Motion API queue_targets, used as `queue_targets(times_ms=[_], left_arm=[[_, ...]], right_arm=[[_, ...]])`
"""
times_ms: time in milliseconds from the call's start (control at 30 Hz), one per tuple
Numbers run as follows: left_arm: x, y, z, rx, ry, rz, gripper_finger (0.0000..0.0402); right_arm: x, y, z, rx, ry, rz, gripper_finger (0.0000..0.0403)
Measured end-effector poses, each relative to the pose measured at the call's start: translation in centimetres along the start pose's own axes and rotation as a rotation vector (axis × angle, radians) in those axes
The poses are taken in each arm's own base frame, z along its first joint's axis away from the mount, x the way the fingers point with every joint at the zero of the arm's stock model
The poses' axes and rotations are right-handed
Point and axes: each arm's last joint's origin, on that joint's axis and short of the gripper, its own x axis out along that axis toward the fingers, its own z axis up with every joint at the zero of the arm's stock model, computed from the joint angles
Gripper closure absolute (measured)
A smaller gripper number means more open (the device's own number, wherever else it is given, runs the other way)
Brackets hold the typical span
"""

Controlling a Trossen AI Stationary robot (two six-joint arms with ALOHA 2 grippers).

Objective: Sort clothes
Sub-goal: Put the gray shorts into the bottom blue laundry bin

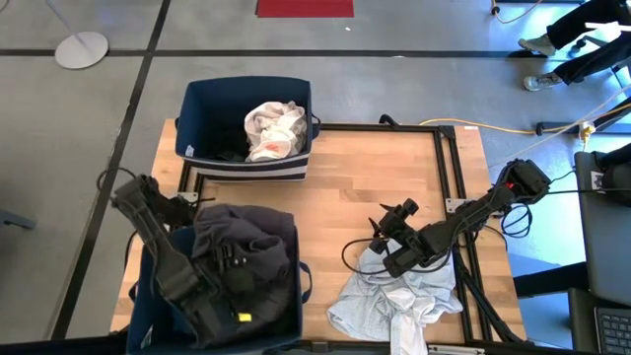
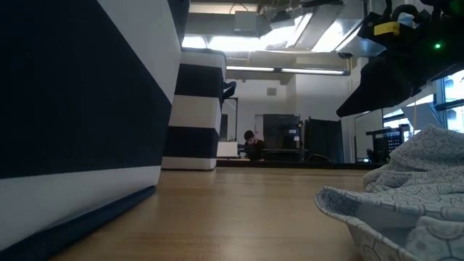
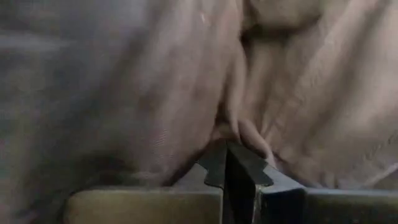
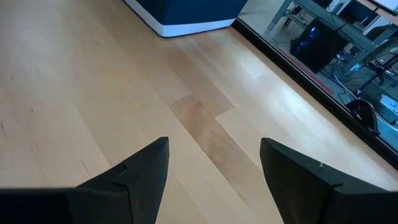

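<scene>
A dark grey garment [image 1: 242, 242] lies heaped in the near left dark blue bin [image 1: 148, 296]. My left gripper [image 1: 230, 260] is down in that bin, shut on the garment, which fills the left wrist view [image 3: 124, 81]. A pale grey-white patterned garment [image 1: 394, 296] lies crumpled on the table at the near right and also shows in the low view [image 2: 406, 188]. My right gripper [image 1: 391, 223] hovers open and empty just beyond that garment's far edge, over bare wood [image 4: 211, 149]. A white and cream garment [image 1: 276, 128] lies in the far bin [image 1: 246, 163]. My left gripper pinches a raised fold of the dark grey garment [image 3: 249, 134] between its two fingertips [image 3: 214, 162]. The rest of the garment lies slack in the bin around the fingers. How many layers are in the pinch, I cannot tell.
The table [image 1: 345, 187] is bare wood between the two bins and the pale garment. A black frame rail [image 1: 449, 177] runs along the table's right side. Cables [image 1: 473, 286] trail beside the right arm. A person sits far off in the room [image 2: 252, 145].
</scene>
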Motion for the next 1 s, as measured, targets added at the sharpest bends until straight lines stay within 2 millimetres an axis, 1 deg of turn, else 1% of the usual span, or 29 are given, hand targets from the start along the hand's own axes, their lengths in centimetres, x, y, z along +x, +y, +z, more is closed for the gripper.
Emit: queue_targets(times_ms=[100, 133, 400, 467, 533, 600, 700, 767, 867, 1000], left_arm=[[2.4, -1.0, -1.5, 0.042, 0.118, -0.036, 0.0402], [3.3, -1.1, -2.0, 0.031, 0.141, -0.037, 0.0402], [9.8, -1.3, -5.5, -0.001, 0.318, -0.106, 0.0402], [10.6, -1.1, -6.1, -0.001, 0.378, -0.116, 0.0402], [10.8, -0.8, -6.2, -0.01, 0.422, -0.117, 0.0402], [10.3, -0.5, -5.9, -0.014, 0.434, -0.132, 0.0402], [8.4, -0.2, -4.9, -0.028, 0.416, -0.197, 0.0402], [6.5, 0.1, -4.0, -0.046, 0.383, -0.249, 0.0402], [3.6, 1.4, -2.8, -0.064, 0.309, -0.271, 0.0402], [-0.8, 3.4, -1.3, -0.057, 0.097, -0.33, 0.0401]], right_arm=[[0.0, 0.0, 0.0, -0.001, 0.0, 0.0, 0.015], [0.0, 0.0, 0.0, -0.001, 0.0, 0.0, 0.015], [0.0, 0.0, 0.0, -0.001, 0.0, 0.0, 0.015], [0.0, 0.0, 0.0, -0.001, -0.011, -0.008, 0.015], [0.0, 0.0, 0.1, -0.001, -0.024, -0.017, 0.015], [0.0, -0.1, 0.1, -0.001, -0.029, -0.021, 0.015], [0.0, 0.0, 0.1, -0.001, -0.029, -0.021, 0.015], [0.0, 0.0, 0.1, -0.001, -0.03, -0.021, 0.015], [0.0, 0.0, 0.1, -0.001, -0.029, -0.021, 0.015], [0.0, 0.0, 0.1, 0.0, -0.028, -0.02, 0.015]])
